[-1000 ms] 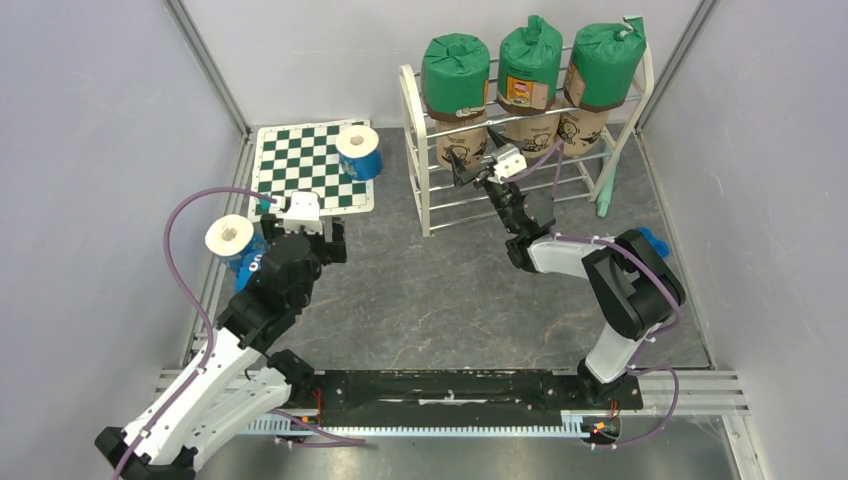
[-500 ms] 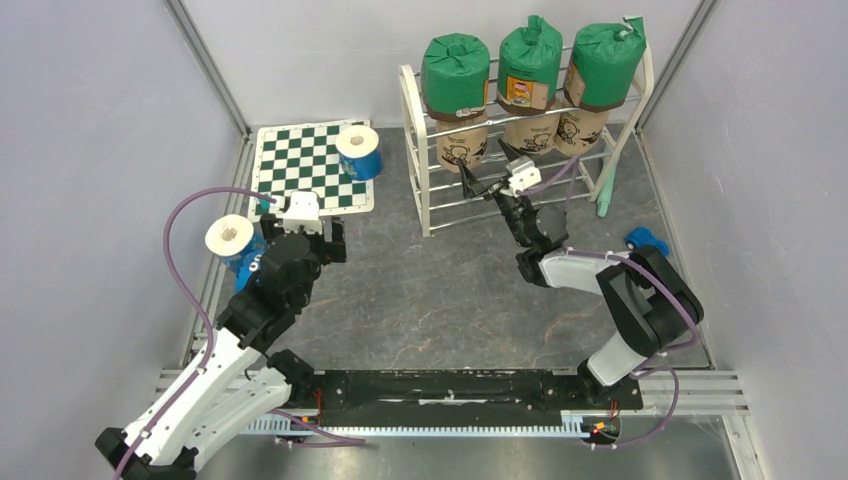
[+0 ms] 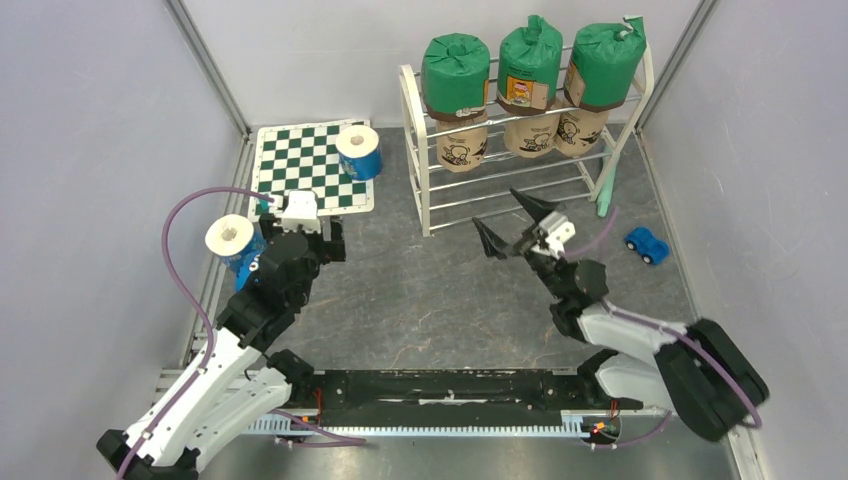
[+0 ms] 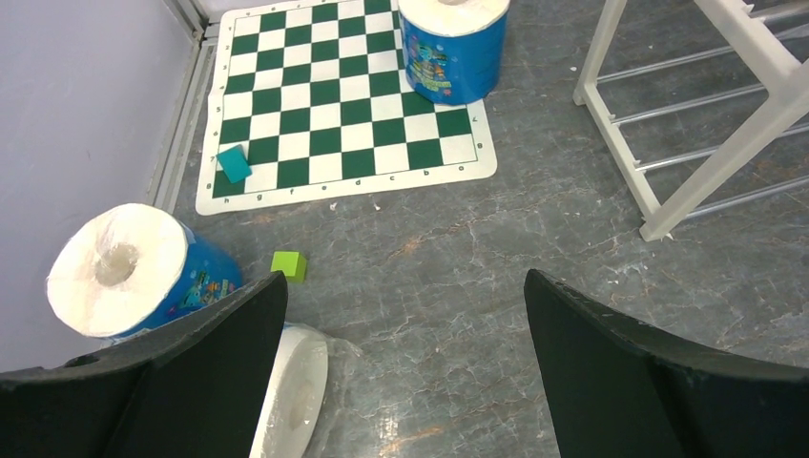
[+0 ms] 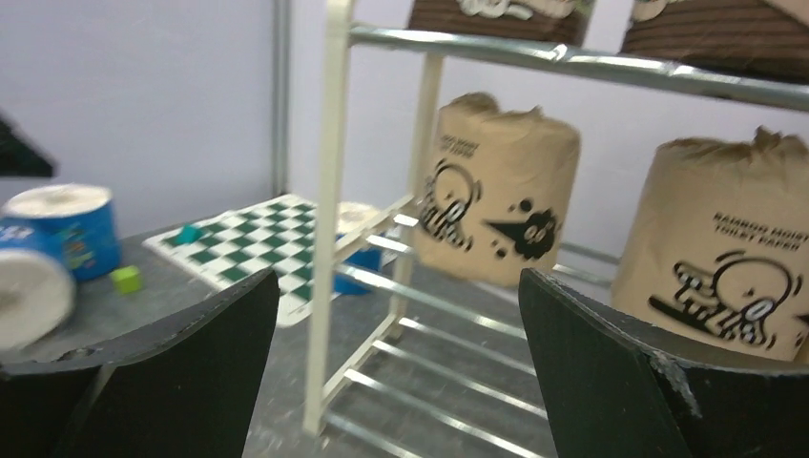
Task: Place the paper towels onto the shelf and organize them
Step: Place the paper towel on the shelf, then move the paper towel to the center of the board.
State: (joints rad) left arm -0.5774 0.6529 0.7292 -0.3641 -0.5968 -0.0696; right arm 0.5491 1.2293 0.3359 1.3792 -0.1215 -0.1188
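Note:
The white shelf [image 3: 415, 150] stands at the back right. Three green paper towels [image 3: 455, 68] sit on its top tier and three tan ones [image 3: 461, 146] on the tier below. My right gripper [image 3: 497, 210] hangs open and empty in front of the shelf's lower rods, facing a shelf post [image 5: 329, 191] and the tan rolls [image 5: 496, 191]. A blue-wrapped roll [image 3: 358, 152] stands on the chessboard, and another [image 3: 232, 243] stands at the left wall. A third one [image 4: 291, 391] lies on its side beside my left gripper [image 4: 405, 281], which is open and empty above the floor.
A green-and-white chessboard mat [image 3: 305, 172] lies at the back left with a teal block [image 4: 233, 164] on it. A small green cube [image 4: 288, 264] sits on the floor near the left roll. A blue toy car [image 3: 647, 244] is right of the shelf, and a pale green stick [image 3: 607, 190] leans there.
My right arm has drawn back from the shelf's middle tier toward the near side, its jaws spreading a little wider. The left arm has not moved.

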